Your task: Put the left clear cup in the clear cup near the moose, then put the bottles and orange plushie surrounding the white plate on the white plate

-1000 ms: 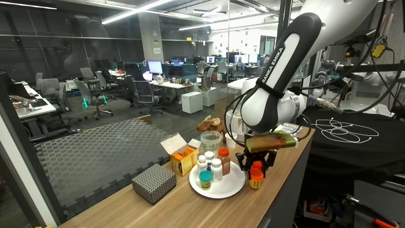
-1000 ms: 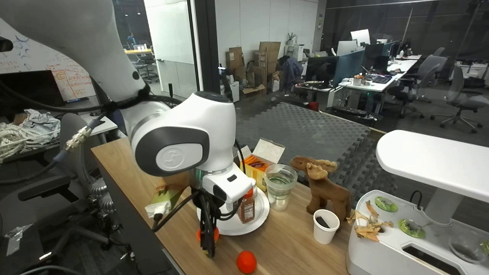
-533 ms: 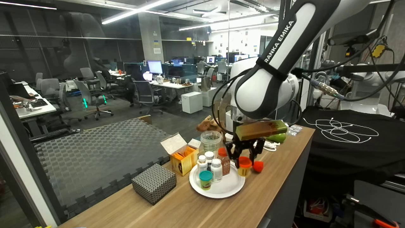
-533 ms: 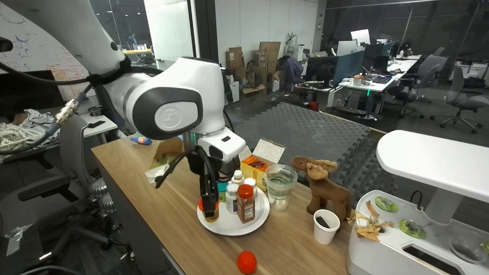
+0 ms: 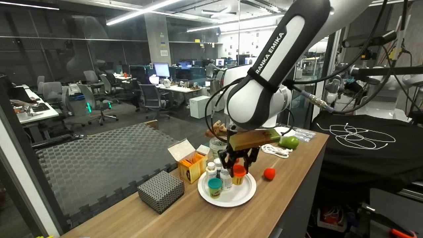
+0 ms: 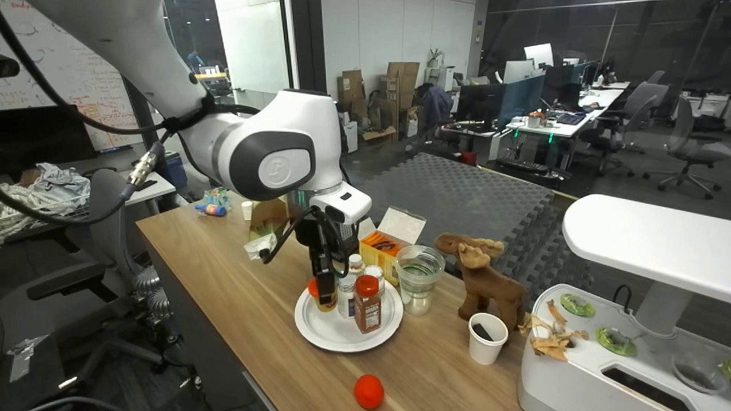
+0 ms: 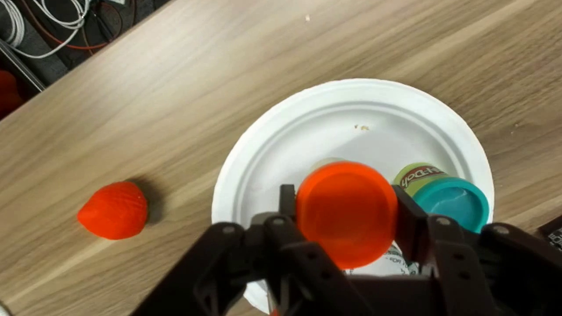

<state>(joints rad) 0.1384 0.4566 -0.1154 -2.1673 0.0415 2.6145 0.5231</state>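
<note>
Orange-lid tub [image 7: 347, 215] now over white plate [image 6: 337, 335] nr white bottles [image 5: 226, 180] (contact unclear), vs beside plate a sec ago; my gripper [image 5: 239, 172] pts down w/ it pinched by the sides, my arm [image 5: 281, 49] bent above

plate [image 7: 364, 92]: white | tub [image 5: 237, 180]: yellow, lid [image 7: 347, 213] orange | moose [image 6: 488, 285]: brown | box [image 5: 161, 191]: black-grey, fine repeating pattern

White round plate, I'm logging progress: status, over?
Black gripper closed on orange-lidded yellow tub. Over white round plate, contact unclear. Red-orange pointed plushie off plate. White cylindrical bottle close by, might get bumped.
</note>
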